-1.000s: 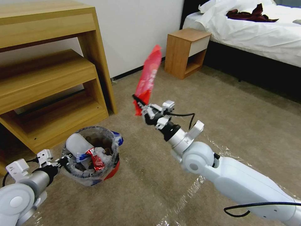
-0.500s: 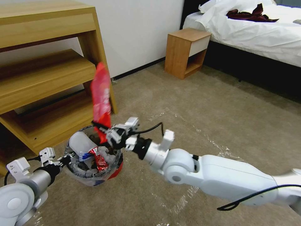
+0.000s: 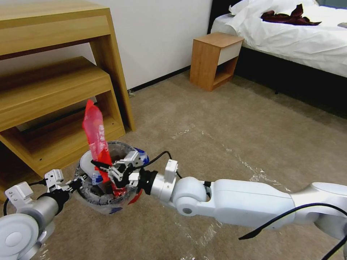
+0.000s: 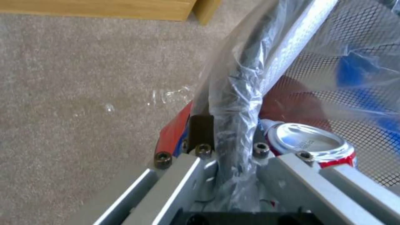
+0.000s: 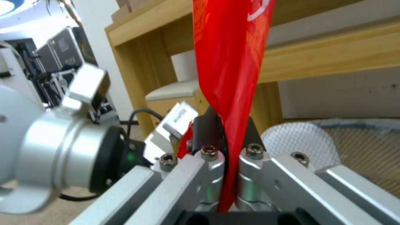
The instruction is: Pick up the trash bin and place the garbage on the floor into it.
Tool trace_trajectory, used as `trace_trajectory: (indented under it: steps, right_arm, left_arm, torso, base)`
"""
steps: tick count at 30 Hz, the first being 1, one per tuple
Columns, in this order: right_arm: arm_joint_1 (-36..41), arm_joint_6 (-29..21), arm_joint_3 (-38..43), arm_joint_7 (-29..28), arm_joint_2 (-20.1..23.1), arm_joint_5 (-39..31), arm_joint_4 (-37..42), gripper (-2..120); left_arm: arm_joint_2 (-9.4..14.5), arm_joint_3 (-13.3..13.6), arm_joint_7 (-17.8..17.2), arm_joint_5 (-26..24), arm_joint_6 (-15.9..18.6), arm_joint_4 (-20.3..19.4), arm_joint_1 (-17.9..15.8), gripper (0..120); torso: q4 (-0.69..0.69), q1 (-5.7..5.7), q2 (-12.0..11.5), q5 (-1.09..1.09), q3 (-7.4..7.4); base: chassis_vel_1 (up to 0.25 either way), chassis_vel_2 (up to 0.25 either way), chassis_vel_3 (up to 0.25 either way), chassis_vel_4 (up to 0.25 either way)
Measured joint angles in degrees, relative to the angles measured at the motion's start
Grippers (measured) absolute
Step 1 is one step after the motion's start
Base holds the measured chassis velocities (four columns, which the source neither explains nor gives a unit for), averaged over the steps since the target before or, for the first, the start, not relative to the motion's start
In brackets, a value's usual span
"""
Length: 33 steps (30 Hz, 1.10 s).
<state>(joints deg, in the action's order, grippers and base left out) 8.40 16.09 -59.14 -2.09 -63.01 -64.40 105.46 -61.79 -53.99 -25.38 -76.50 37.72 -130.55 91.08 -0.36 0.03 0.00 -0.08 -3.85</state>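
Floor surface and items resting on it

The floor (image 3: 231, 119) is beige short-pile carpet with shiny clear tape strips (image 3: 249, 168) stuck flat across it. Against the wall, a stepped wooden shelf unit (image 3: 61, 104) stands on the carpet at the left. A small wooden nightstand (image 3: 213, 59) stands farther back, just beside a bed (image 3: 289, 39) with white bedding, whose dark base meets the carpet at the right. In the left wrist view, the carpet (image 4: 83, 103) bears a glossy tape patch (image 4: 171, 95).
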Motion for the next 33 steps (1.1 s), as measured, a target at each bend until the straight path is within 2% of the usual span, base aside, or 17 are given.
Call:
trace_trajectory:
  steps: [6, 21, 24, 29, 31, 33]
  right_arm:
    - [0.31, 0.43, -0.29, 0.13, -2.02, 1.54, -1.88, 0]
    - [1.08, 0.51, -0.57, 0.21, -3.13, 4.5, -5.07, 0]
    - [1.35, 0.69, -0.52, 0.48, -3.1, 5.18, -5.7, 14]
    - [1.45, 0.87, -0.33, 0.66, -2.99, 5.37, -6.01, 26]
    - [1.48, 1.15, -0.22, 0.85, -2.78, 5.64, -6.26, 38]
    - [1.53, 1.28, -0.11, 1.0, -2.73, 5.82, -6.4, 44]
  left_arm:
    - [-0.14, -0.44, 0.0, -0.07, -0.05, -1.16, 0.61, 1]
    - [-0.51, -1.03, 0.01, -0.34, -0.25, -2.32, 1.23, 1]
    - [-0.56, -1.04, 0.06, -0.36, -0.28, -2.36, 1.18, 1]
    - [-0.59, -1.03, 0.08, -0.37, -0.31, -2.32, 1.12, 1]
    - [-0.64, -1.0, 0.08, -0.37, -0.31, -2.18, 1.08, 1]
    - [-0.66, -0.96, 0.09, -0.37, -0.31, -2.09, 1.04, 1]
  torso:
    - [0.01, 0.0, 0.0, 0.0, 0.0]
    - [0.0, 0.0, 0.0, 0.0, 0.0]
    - [0.01, 0.0, 0.0, 0.01, 0.0]
    - [0.0, 0.0, 0.0, 0.01, 0.0]
    - [0.0, 0.0, 0.0, 0.01, 0.0]
    - [0.0, 0.0, 0.0, 0.01, 0.0]
  base:
    - [0.0, 0.0, 0.0, 0.0]
    - [0.0, 0.0, 0.0, 0.0]
    - [0.0, 0.0, 0.0, 0.0]
    - [0.0, 0.0, 0.0, 0.0]
    - [0.0, 0.0, 0.0, 0.0]
    - [0.0, 0.0, 0.0, 0.0]
